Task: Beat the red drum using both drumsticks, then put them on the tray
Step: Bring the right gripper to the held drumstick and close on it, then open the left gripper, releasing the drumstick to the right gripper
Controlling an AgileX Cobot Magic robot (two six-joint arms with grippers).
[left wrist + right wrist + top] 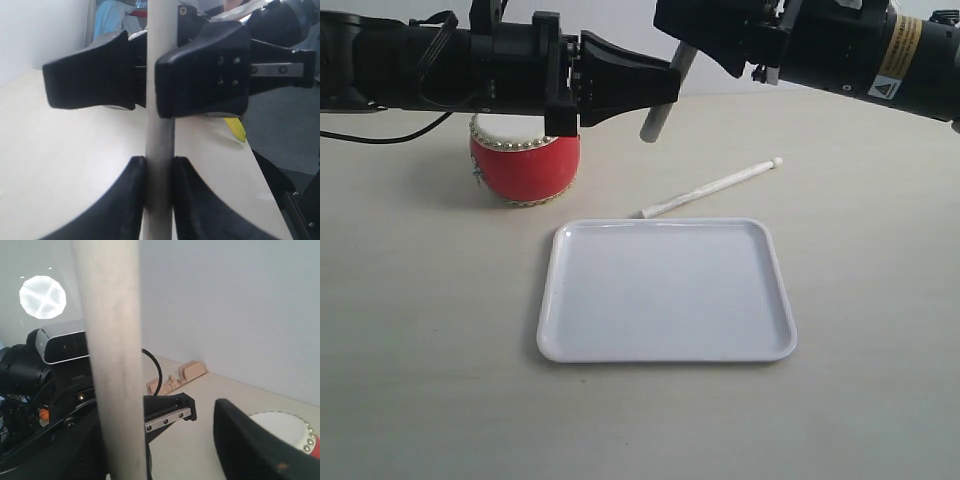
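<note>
**Item under inspection:** the held drumstick (664, 103), a slim, pale wooden shaft of round section. It is raised and slanting over the far middle of the table (420, 350), just to the right of the red drum (525, 170).

**Grip:**
- My left gripper (159, 200) is clamped on the shaft, with both pads pressed against it and no gap showing.
- My right gripper (150, 82) sits around the same shaft further up, with its jaws apart. The right wrist view shows open space between the stick and one finger (250, 440), so I judge that this hand carries nothing.

**Handling judgement:**
- The stick looks light and stiff.
- It is smooth and round, so it is likely to twist or slide between flat pads if struck off-axis.
- The best hold is on the plain shaft toward the butt, leaving the rounded tip free to beat.
- A two-handed hold serves only to pass or re-grip the stick here.

**Second drumstick** (710, 187):
- It lies flat on the table, right of centre, with its rounded tip far right.
- Its other end sits at the far rim of the tray (665, 290). I cannot tell whether it touches the rim.
- It may roll, so it should be taken at mid-length, clear of the rim.

**Surroundings:**
- The drum stands far left and is partly hidden by my left arm.
- The tray lies near and central, with neither stick lying in it.
</note>
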